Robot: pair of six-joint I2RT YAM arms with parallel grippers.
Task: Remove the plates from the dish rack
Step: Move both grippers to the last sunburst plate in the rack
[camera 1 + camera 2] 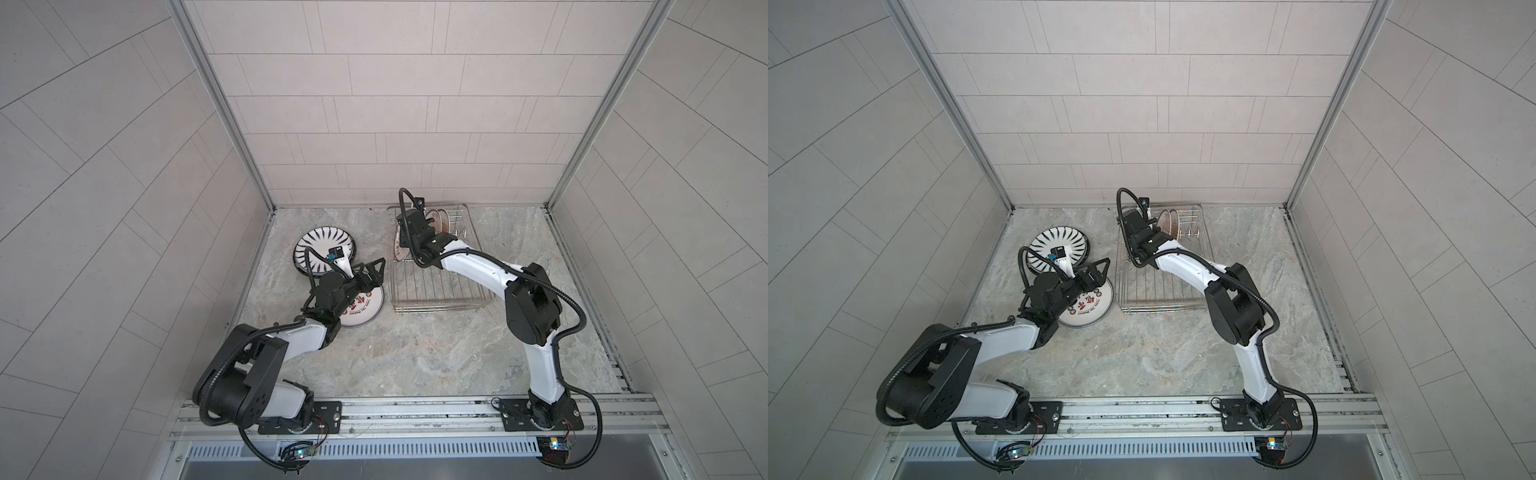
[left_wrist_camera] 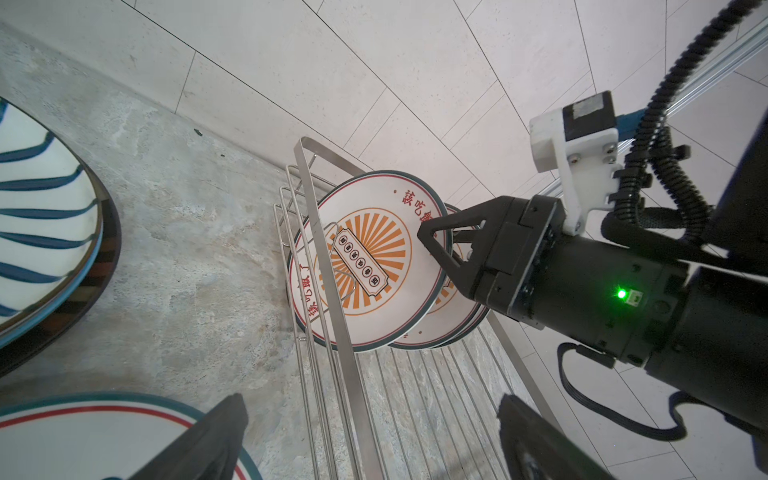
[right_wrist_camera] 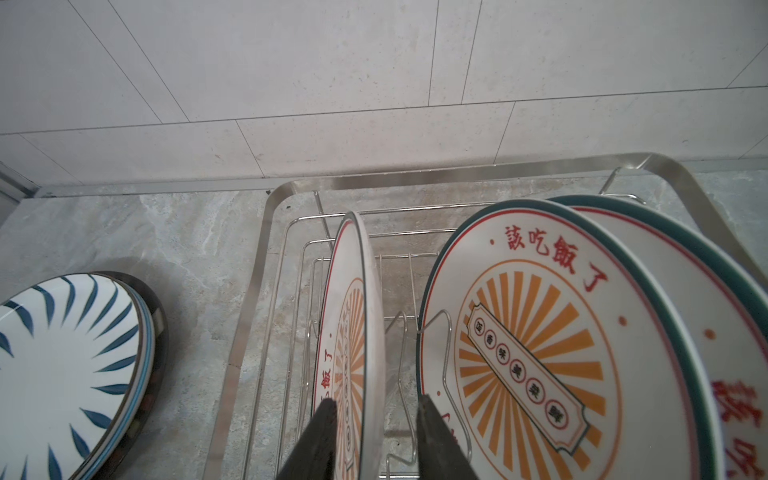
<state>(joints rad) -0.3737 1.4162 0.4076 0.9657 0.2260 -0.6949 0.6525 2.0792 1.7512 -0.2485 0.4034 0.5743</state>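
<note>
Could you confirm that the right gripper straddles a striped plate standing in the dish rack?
Not striped: the right wrist view shows the right gripper straddling an orange sunburst plate standing in the dish rack; the striped plate lies on the table.

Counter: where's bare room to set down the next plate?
Free: counter between the dish rack and the front rail; also the strip from rack to right wall. Crowded: left of the rack, striped plates and lettered plate.

We log: table [image 1: 415, 357] near centre, open passage. Dish rack [image 1: 440, 291] near half, bare bars; right arm [image 1: 473, 262] spans above. Far end: standing plates [image 3: 540, 332], narrow gaps, prongs [image 3: 444, 365] between. Left: striped plate [image 1: 316, 245], lettered plate [image 1: 370, 309] flat, latter just beside rack.
</note>
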